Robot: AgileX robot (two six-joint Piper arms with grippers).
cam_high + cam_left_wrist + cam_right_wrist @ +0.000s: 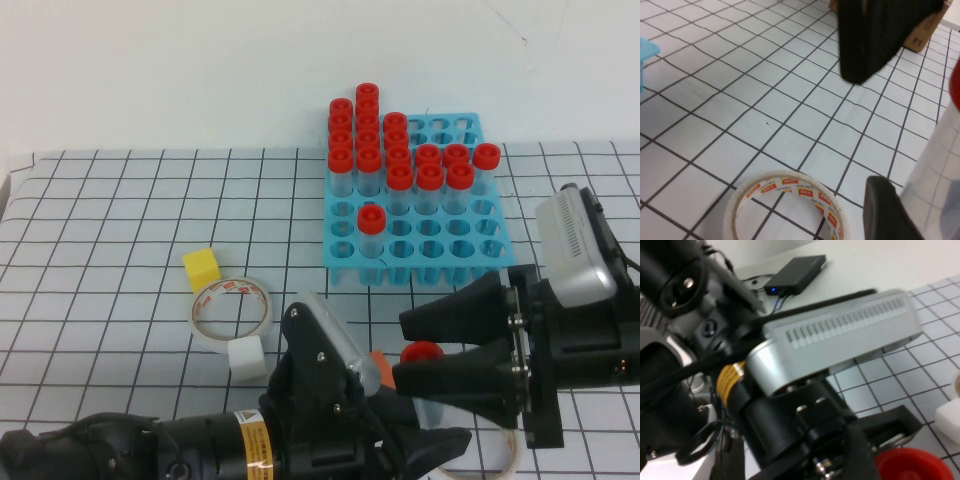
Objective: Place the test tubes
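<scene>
The riskiest thing here is the hand-over in the lower middle of the high view. The left gripper (pixel 425 425) has its jaws clenched on the clear body of a test tube (pixel 437 398), which it holds up off the desk. The right gripper (pixel 405 348) reaches in from the right with its jaws released, one above and one below the red cap (pixel 423 352) and not visibly touching it. If the left jaws let go before the right ones have closed firmly, the tube would probably drop onto the tape roll (pixel 790 182) lying right beneath and bounce or roll away. A grip on the cap alone could let the smooth tube swing or twist, making it hard to line up with a free hole in the blue rack (pixel 420 272) in the upper right. The two sets of jaws are also close enough to knock together. The rack's far rows are crowded with capped tubes (pixel 398 150), which a tilted tube might clip. The desk (pixel 120 220) is covered in a white sheet with a black grid. It also holds another tape roll (pixel 231 308), a yellow block (pixel 200 268) and a white block (pixel 246 358) at the lower left. Behind is a plain pale wall (pixel 200 70). The wrist views show a cardboard box (pixel 922 32) and a black box (pixel 796 274) with a blue light.
</scene>
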